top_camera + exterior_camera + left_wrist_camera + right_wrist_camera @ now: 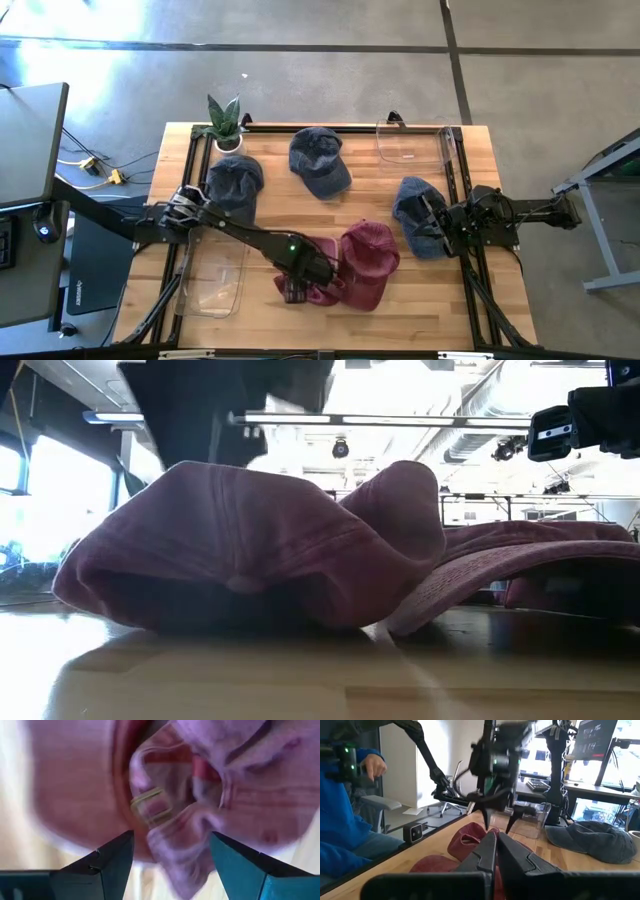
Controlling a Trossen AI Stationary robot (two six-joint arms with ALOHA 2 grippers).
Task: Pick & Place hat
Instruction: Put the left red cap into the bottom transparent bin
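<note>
A maroon hat [362, 262] lies crumpled on the wooden table near its front middle, crown and brim resting on the wood. It and another maroon hat to its right fill the low view [250, 550]. My left gripper [303, 275] hangs over the hat's left end, pointing down, with its fingers open. The left wrist view looks down between the two fingers [172, 855] at the hat's back strap and brass buckle [150, 805]. The right wrist view shows this gripper [497, 827] with its tips just over the hat [467, 840]. My right gripper [440, 225] waits shut at the table's right side. My left gripper stands open over the back of the left maroon hat, fingers pointing down from above. One fingertip [486, 826] comes close to the cloth, and I cannot tell whether it touches. The hat lies on the table.
Three blue denim hats lie on the table: far left [235, 185], far middle [320, 160], and right by my right gripper [418, 215]. A potted plant [225, 125] stands at the far left. Clear trays sit far right [410, 140] and near left [215, 285]. A person's blue sleeve [340, 820] shows beyond the table.
</note>
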